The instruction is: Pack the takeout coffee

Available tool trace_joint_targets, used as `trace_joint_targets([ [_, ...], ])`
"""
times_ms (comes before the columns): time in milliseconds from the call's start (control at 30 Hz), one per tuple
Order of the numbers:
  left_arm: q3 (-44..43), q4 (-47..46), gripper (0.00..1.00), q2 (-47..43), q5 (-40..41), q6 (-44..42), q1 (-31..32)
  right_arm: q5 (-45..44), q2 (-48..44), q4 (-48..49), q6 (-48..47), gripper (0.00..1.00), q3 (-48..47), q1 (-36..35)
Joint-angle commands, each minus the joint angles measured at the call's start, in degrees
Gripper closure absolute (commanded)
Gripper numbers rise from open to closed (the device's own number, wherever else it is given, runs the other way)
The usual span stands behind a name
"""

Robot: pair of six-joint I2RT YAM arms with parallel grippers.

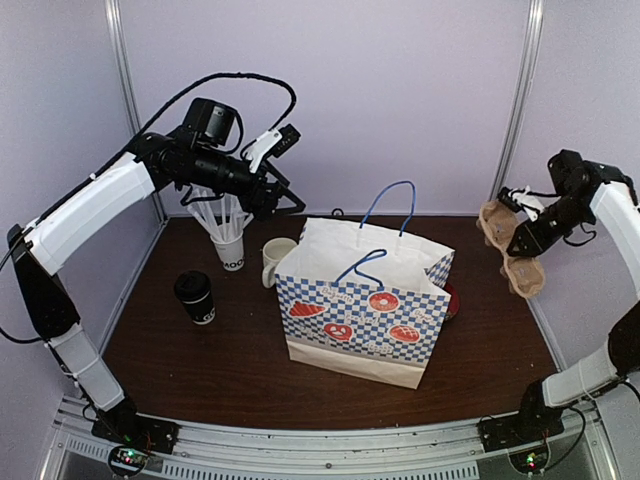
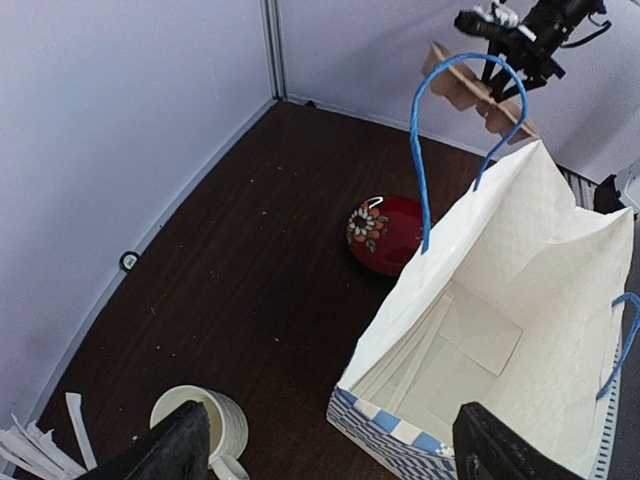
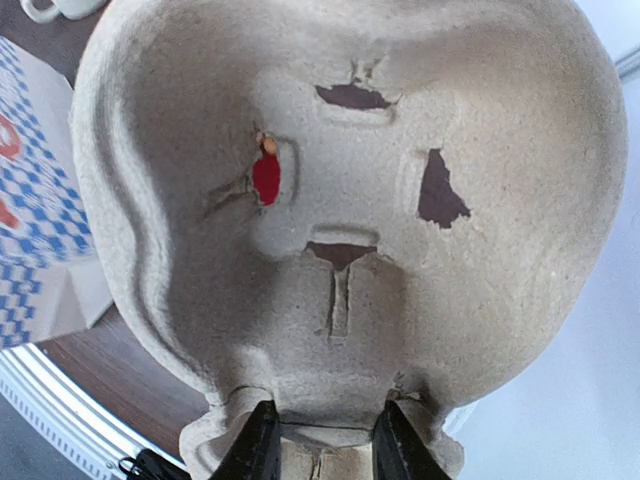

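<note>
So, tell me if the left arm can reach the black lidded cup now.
Probably yes. The left gripper hangs open and empty, and the coffee cup stands clear on the table, apart from the cup of straws.

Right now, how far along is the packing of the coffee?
Done: the paper bag stands open, nothing visible inside. In hand: the right fingers clamp a cardboard cup carrier in the air. Remaining: the takeout coffee stands outside the bag, untouched; the left fingers are open.
</note>
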State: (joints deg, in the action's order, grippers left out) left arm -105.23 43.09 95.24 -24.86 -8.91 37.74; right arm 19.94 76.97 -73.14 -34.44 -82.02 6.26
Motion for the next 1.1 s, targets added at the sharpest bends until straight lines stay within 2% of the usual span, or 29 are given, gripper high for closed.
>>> trace_joint_targets([
  [0, -2.5, 0.4, 0.12, 1.5, -3.8, 0.9, 0.3, 12.0, -3.2, -4.2, 2.9, 0.72, -10.9, -0.5],
  [267, 0.1, 0.5, 0.14, 1.7, -3.9, 6.8, 1.0, 29.2, -5.9, -0.5, 9.4, 0.72, -25.0, -4.9],
  [400, 2.4, 0.9, 0.14, 0.0, -2.6, 8.2, 1.3, 37.9, -7.9, 7.9, 17.1, 0.72, -24.9, -6.2],
  [500, 2.2, 3.6, 0.13, -2.0, 0.6, 6.4, 1.3, 43.5, -6.4, 9.4, 19.7, 0.72, -26.5, -8.9],
  [667, 3.7, 6.7, 0.11, -6.4, 8.6, 3.2, 1.3, 41.3, -3.9, 9.9, 19.1, 0.72, -27.6, -15.2],
  [767, 5.7, 7.2, 0.1, -8.8, 13.0, 3.4, 1.2, 37.8, -1.3, 8.1, 17.4, 0.72, -29.4, -21.7],
  [1067, 15.2, 3.5, 0.1, -15.5, 17.5, 5.5, 1.0, 28.1, 9.5, 3.5, 13.5, 0.72, -36.4, -35.4],
])
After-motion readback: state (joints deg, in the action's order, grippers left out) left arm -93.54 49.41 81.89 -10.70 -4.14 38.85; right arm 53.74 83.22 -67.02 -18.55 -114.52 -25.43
